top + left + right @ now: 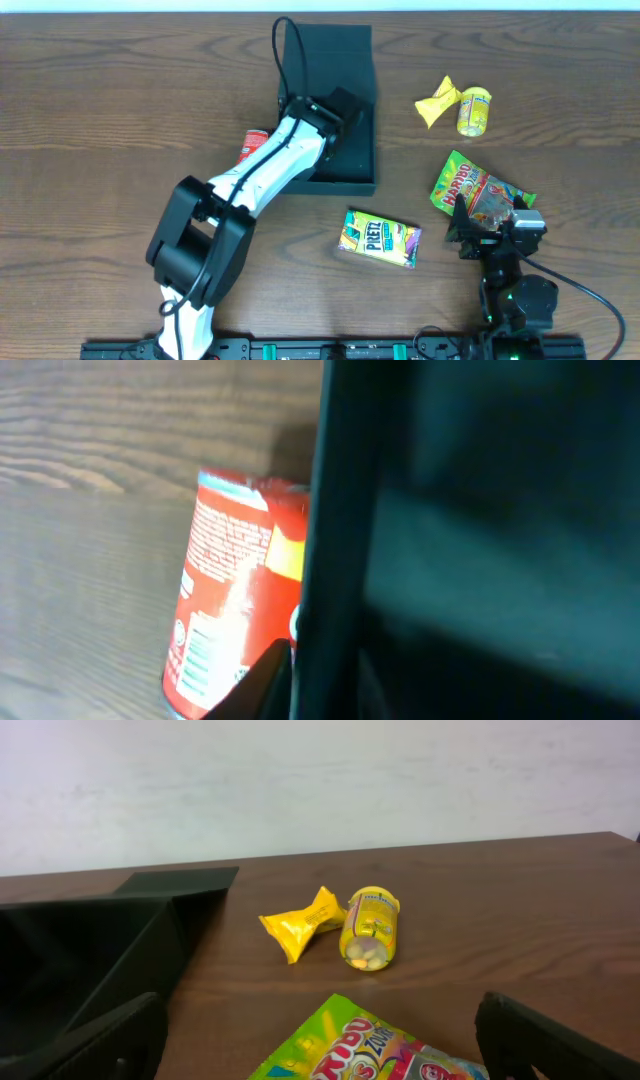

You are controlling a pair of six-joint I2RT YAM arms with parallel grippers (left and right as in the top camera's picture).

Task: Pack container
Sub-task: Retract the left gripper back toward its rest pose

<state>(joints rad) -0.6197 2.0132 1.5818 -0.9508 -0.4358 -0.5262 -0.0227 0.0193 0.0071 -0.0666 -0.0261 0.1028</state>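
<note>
The black container sits at the table's far middle with its flap lid lying open at the back. My left gripper reaches over its left wall. In the left wrist view that dark wall stands between the two fingers, which are close on either side of it. A red can rests just outside that wall. My right gripper hangs open low over a Haribo bag, holding nothing.
A yellow packet and a yellow can lie on their sides right of the container. A green snack packet lies near the front middle. The left arm crosses the table from the front left.
</note>
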